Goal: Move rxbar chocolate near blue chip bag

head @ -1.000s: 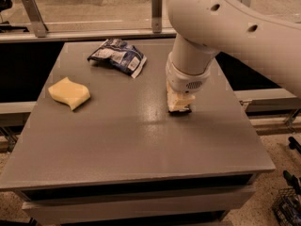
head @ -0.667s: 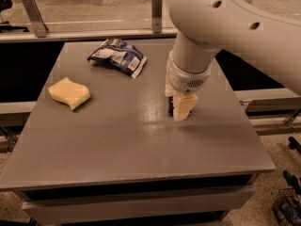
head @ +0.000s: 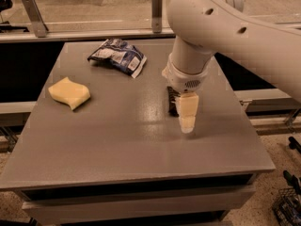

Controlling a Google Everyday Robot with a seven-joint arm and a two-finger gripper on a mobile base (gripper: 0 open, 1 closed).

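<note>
The rxbar chocolate shows as a narrow dark strip with pale print, right of the table's middle. It lies tight against the left side of my gripper, which partly hides it. The gripper hangs from the big white arm and points down at the table top. The bar is not held but resting on the table. The blue chip bag lies crumpled at the back of the table, left of the arm and well apart from the bar.
A yellow wavy sponge lies on the left side of the grey table. A metal rail with upright posts runs behind the table. The table's right edge is close to the arm.
The gripper's pale tip has come out from under the wrist and now reaches lower and nearer the front. The dark bar now shows beside it as a longer strip.
</note>
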